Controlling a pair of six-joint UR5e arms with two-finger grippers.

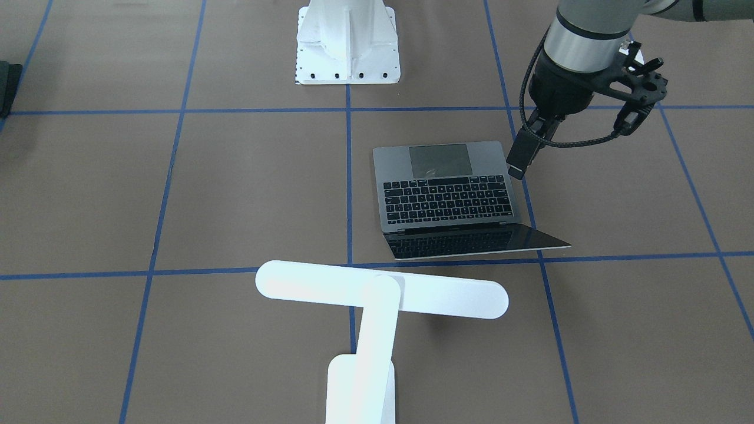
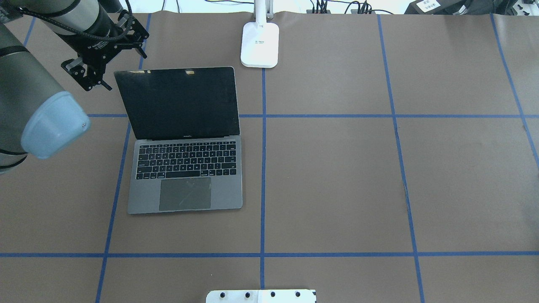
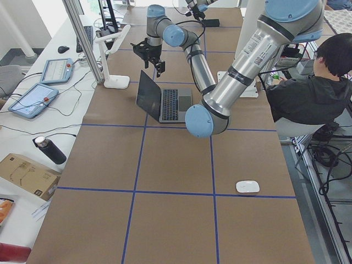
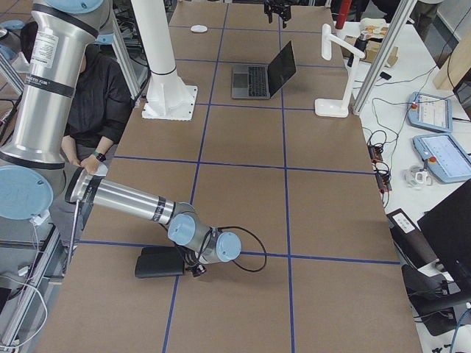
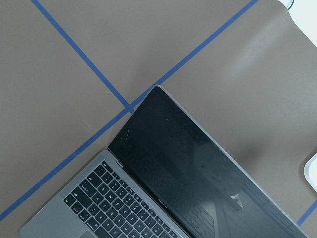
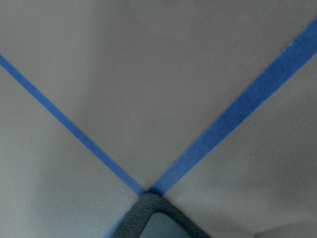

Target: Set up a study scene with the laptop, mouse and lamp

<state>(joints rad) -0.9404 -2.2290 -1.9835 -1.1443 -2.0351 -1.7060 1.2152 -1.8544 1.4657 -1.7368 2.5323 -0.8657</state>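
The laptop [image 2: 185,168] lies open on the brown table, left of the centre tape line, with its dark screen [image 5: 198,163] upright. My left gripper [image 1: 517,171] hangs just above and beside the screen's outer top corner, touching nothing. Its fingers look open and empty. It also shows in the exterior left view [image 3: 158,70]. The lamp [image 1: 382,294] stands at the far edge behind the laptop, its base [image 2: 260,44] on the centre line. The mouse [image 3: 247,186] lies alone near the table's left end. My right gripper [image 4: 197,271] is low at the table's right end; I cannot tell its state.
A flat black mat [image 4: 158,262] lies beside the right gripper, and its corner shows in the right wrist view [image 6: 158,218]. The white bolted pedestal [image 1: 347,41] stands at the robot's side of the table. A seated person [image 3: 313,93] is beside it. Tablets and cables lie beyond the far edge.
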